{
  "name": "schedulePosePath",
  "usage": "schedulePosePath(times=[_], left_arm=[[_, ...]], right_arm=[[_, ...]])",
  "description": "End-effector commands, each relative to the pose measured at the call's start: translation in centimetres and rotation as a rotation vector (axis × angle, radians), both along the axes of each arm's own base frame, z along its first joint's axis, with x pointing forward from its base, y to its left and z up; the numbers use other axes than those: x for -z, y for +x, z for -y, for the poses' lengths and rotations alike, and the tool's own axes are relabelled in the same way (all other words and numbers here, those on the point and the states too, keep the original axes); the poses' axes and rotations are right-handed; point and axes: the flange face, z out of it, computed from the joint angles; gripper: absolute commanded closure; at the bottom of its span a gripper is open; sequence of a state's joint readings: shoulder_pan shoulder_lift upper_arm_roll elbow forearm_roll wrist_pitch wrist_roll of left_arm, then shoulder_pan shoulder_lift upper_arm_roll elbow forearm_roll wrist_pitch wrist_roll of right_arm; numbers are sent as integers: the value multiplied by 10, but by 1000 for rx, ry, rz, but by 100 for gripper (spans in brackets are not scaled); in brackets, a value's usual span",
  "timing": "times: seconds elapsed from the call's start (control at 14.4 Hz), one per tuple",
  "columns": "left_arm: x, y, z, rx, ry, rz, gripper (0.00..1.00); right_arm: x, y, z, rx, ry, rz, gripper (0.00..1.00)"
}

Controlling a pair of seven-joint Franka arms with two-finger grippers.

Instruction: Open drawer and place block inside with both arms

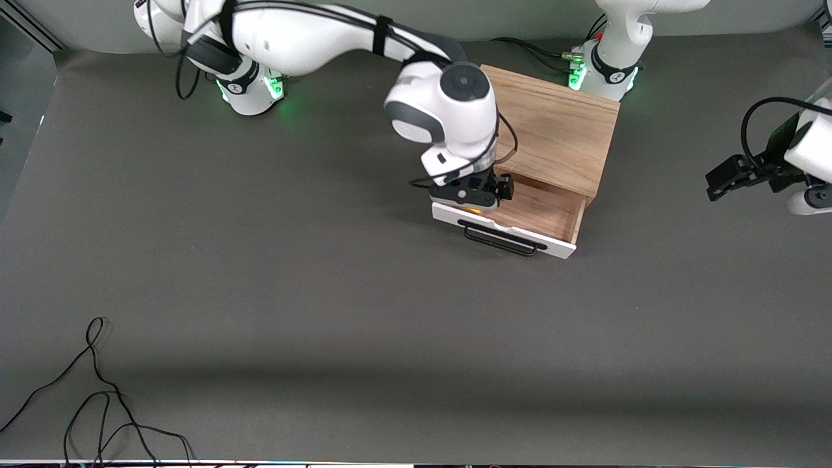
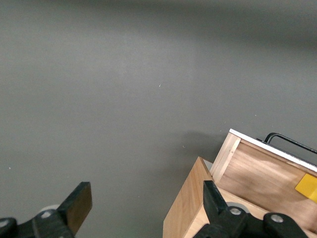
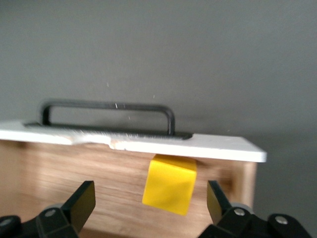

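the table (image 1: 260,292) is a wide grey surface, bare over most of its area apart from loose cables (image 1: 97,390) at the edge nearest the front camera. the cabinet (image 1: 559,130) stands between the two arm bases, closer to the left arm's base, with its front turned toward the front camera so either arm can reach it. the drawer (image 1: 539,218) is pulled out of it, white front panel and black handle (image 1: 500,239) leading, its wooden floor exposed, so the opening step looks done.

the right arm (image 1: 325,39) reaches in from its base and bends down over the open drawer. the right gripper (image 1: 478,195) hangs just above the drawer, close to the front panel, and its fingers are spread apart with nothing pinched between them. the left gripper (image 1: 734,175) hovers over bare table toward the left arm's end, well apart from the cabinet; this arm waits, out of the way, its fingers also spread wide and empty.

the block (image 3: 169,183) sits inside the drawer, just beside the inner face of the front panel, and lies between the right gripper's spread fingers (image 3: 81,201) without touching either. judging from that, the block appears to be released in place, and the task seems near its end.
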State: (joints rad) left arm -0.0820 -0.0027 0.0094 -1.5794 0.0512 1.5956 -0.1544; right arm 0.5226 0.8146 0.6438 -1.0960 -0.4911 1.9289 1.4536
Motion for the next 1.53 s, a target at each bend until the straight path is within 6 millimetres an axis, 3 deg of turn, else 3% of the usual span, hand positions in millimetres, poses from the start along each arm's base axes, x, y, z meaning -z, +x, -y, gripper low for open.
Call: schedulePosePath(times=[0.0,0.21,0.42,0.77,0.97,1.11,1.25,1.32,1.46], left_arm=[[2,-9,-15,52,-10,-14,0],[6,-8,-18,46,-9,-23,0],[8,-10,-30,29,-8,-40,0],[12,-7,-30,34,-8,-49,0],[11,-7,-30,35,-8,-46,0],[11,-7,-30,33,-8,-48,0],[12,-6,-33,30,-10,-50,0],[13,-6,-33,30,-10,-50,0],[12,-5,-30,36,-9,-48,0]], right_arm=[[-80,40,69,117,24,-8,0],[-132,84,160,87,8,-26,0],[-177,124,269,36,58,-83,0],[-192,165,455,-158,-66,-104,0],[-195,161,555,-197,-2,-90,0],[-190,138,595,-114,18,-84,0],[-173,105,612,-90,-14,-28,0],[-168,91,615,-107,-37,5,0],[-172,81,616,-122,-69,-2,0]])
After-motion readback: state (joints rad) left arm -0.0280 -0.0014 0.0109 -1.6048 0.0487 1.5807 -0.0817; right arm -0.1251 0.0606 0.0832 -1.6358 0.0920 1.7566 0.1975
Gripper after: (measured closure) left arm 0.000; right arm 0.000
